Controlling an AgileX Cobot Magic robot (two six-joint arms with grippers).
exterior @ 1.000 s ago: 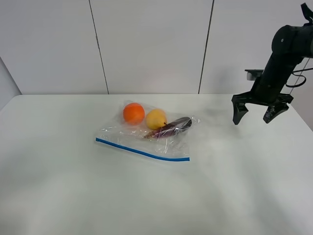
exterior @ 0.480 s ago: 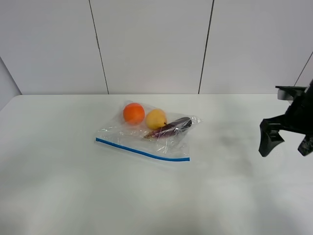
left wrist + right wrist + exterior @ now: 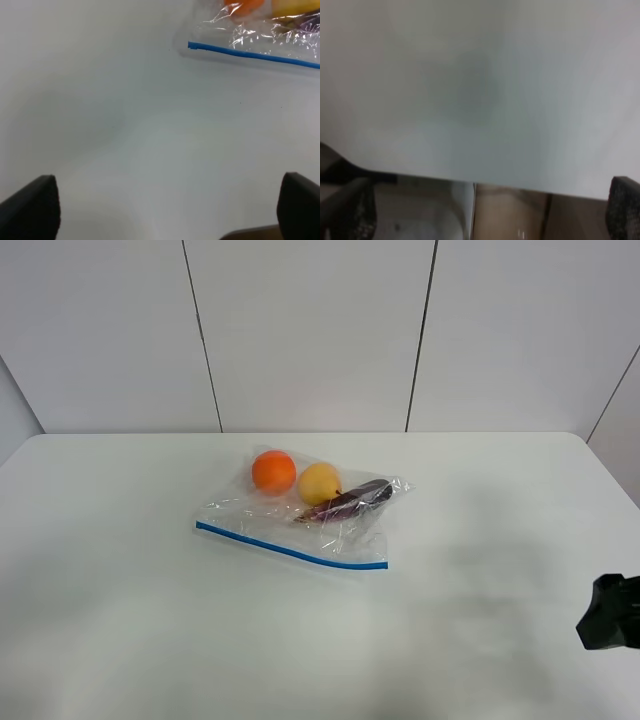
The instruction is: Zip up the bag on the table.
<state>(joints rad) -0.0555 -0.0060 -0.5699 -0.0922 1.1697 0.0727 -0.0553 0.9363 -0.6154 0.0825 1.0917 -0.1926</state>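
The bag (image 3: 300, 515) lies flat in the middle of the white table (image 3: 150, 630), its blue zip strip (image 3: 290, 550) along the near edge. An orange (image 3: 273, 471), a yellow fruit (image 3: 319, 483) and a dark purple piece (image 3: 355, 499) lie inside. The left wrist view shows the bag (image 3: 270, 35) and its zip strip (image 3: 250, 53) well ahead of my left gripper (image 3: 165, 210), which is open and empty. My right gripper (image 3: 487, 210) is open and empty over the table's edge, far right of the bag. Only a dark part of it (image 3: 608, 612) shows in the exterior view.
The table's edge (image 3: 470, 177) runs across the right wrist view, with floor below it. A panelled white wall (image 3: 310, 330) stands behind the table. The left arm is out of the exterior view.
My right arm has swung from the far right of the table down to the near right corner, almost out of the exterior view. The bag has not moved.
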